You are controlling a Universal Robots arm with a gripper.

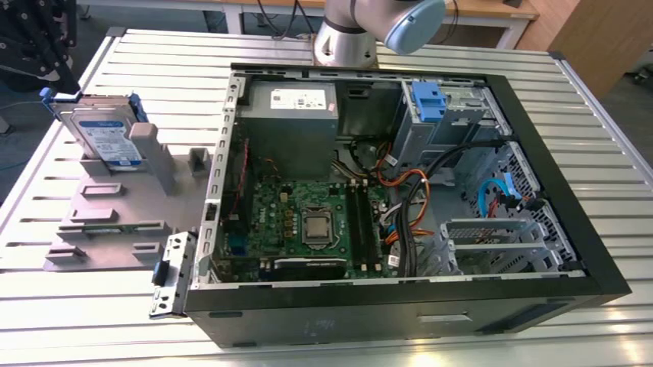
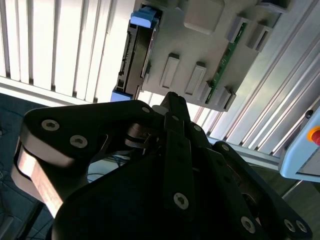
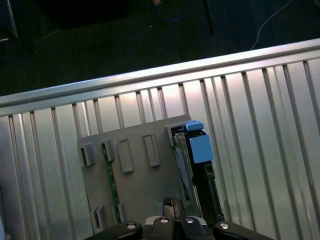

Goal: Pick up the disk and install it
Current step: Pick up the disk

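Observation:
The disk [image 1: 107, 141], silver with a white-and-blue label in a blue carrier, stands on edge in a grey holder [image 1: 112, 214] on the table at the exterior view's left, beside the open computer case [image 1: 408, 191]. My black gripper [image 1: 46, 65] hangs above and behind the disk, apart from it. In the second wrist view the gripper [image 2: 172, 102] has its fingers together with nothing between them, and the disk [image 2: 136, 55] shows edge-on beyond. In the first wrist view the gripper [image 3: 170, 204] sits over the holder [image 3: 135, 185], with the disk's blue carrier [image 3: 200, 148] a little to one side.
Inside the case are a grey drive bay with a blue bracket [image 1: 429, 99], a grey power supply [image 1: 290, 107], the motherboard [image 1: 306, 222] and loose cables [image 1: 408, 191]. The slatted metal table [image 1: 153, 61] drops to the floor just beyond the holder. The arm's base [image 1: 347, 38] stands behind the case.

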